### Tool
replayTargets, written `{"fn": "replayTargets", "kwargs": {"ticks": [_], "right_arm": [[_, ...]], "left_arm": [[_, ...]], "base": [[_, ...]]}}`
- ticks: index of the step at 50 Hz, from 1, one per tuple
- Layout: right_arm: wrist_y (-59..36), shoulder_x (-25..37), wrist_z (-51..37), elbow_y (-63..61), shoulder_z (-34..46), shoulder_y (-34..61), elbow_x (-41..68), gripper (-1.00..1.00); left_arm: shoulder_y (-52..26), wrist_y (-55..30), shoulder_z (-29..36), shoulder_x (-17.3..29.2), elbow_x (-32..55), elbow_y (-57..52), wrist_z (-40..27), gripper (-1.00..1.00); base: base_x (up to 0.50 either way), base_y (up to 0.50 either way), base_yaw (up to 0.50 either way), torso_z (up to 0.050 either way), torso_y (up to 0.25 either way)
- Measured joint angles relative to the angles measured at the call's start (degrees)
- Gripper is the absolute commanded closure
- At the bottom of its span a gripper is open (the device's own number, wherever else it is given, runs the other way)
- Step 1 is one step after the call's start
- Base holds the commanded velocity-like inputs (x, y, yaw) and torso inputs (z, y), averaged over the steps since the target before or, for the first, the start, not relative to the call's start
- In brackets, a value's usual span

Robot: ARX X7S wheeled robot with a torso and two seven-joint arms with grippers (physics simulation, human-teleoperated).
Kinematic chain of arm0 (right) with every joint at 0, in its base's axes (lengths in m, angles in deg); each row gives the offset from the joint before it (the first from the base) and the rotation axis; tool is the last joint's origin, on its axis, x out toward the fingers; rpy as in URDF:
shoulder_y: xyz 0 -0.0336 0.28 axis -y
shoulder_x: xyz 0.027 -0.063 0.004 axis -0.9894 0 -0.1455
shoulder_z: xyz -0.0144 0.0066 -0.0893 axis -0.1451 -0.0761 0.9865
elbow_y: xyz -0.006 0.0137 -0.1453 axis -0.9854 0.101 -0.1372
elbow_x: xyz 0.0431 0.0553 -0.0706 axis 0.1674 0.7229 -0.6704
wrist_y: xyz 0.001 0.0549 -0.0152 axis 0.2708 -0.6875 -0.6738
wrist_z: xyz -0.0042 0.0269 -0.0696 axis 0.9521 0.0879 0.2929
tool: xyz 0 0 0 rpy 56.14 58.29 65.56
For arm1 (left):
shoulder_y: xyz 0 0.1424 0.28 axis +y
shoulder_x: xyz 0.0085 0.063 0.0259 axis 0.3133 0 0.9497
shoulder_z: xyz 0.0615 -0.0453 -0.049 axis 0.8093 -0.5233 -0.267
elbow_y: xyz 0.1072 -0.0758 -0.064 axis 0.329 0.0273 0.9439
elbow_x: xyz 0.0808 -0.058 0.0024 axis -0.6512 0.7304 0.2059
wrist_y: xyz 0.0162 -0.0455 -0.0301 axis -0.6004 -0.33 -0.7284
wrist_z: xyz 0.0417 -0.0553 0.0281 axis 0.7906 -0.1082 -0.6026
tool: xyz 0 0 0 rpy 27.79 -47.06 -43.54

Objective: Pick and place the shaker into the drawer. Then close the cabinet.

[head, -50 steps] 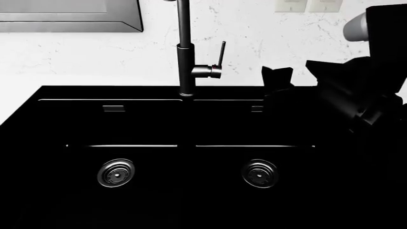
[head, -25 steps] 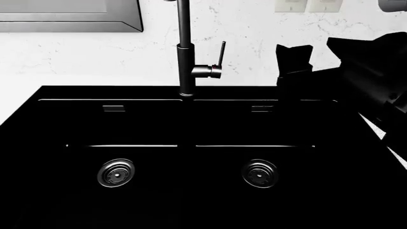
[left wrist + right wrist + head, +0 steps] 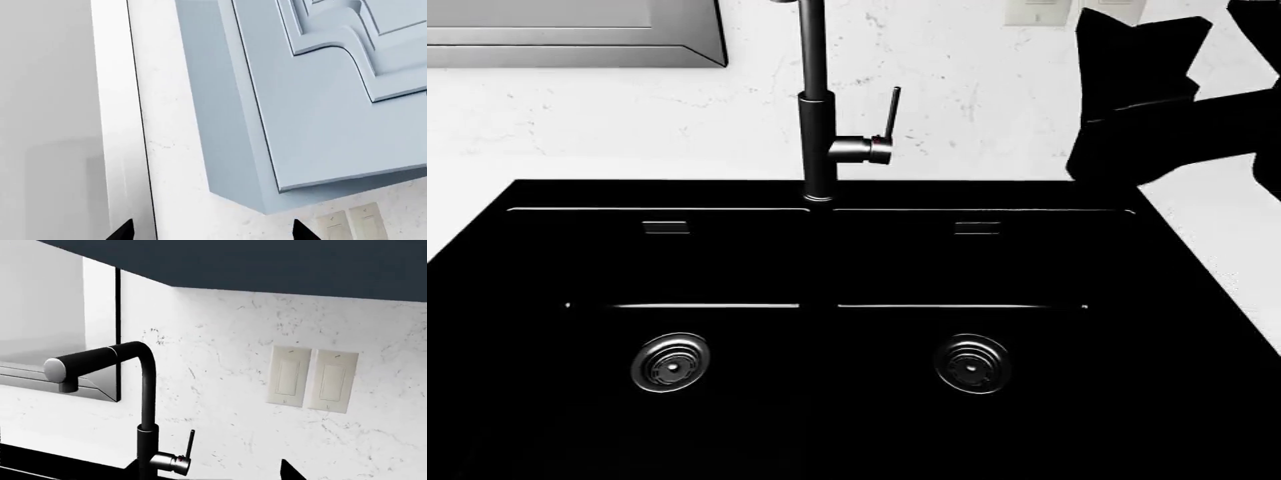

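Right arm raised over the black double sink, no shaker or drawer in sight

From the head camera, the right gripper point(image 3: 1134, 100) shows only as a black shape high at the right, against the marbled wall point(image 3: 961, 70) beside the faucet point(image 3: 817, 120); whether its claw is open or closed cannot be told. The sink point(image 3: 827, 260) fills the view, each basin with a round drain point(image 3: 670, 362). The left gripper point(image 3: 210, 231) shows two dark tips set well apart, holding nothing, near a pale blue-grey panelled cabinet point(image 3: 320, 100). Two wall switches point(image 3: 312, 380) hang beyond the faucet
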Motion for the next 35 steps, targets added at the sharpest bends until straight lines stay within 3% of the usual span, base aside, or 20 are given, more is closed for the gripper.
{"fn": "replayTargets", "kwargs": {"ticks": [15, 35], "right_arm": [[-1.8, 2.9, -7.5, -4.6, -4.2, 10.4, 3.7, -1.00], [-8.5, -0.2, -16.2, -1.9, -5.5, 28.9, 7.8, -1.00]], "left_arm": [[5.1, 3.3, -0.9, 2.9, -1.8, -1.8, 1.6, -1.00], [9.5, 6.8, -1.9, 4.5, -3.1, -2.2, 3.7, -1.00]], "base": [[0.00, 0.00, 0.00, 0.000, 0.000], [0.00, 0.00, 0.00, 0.000, 0.000]]}}
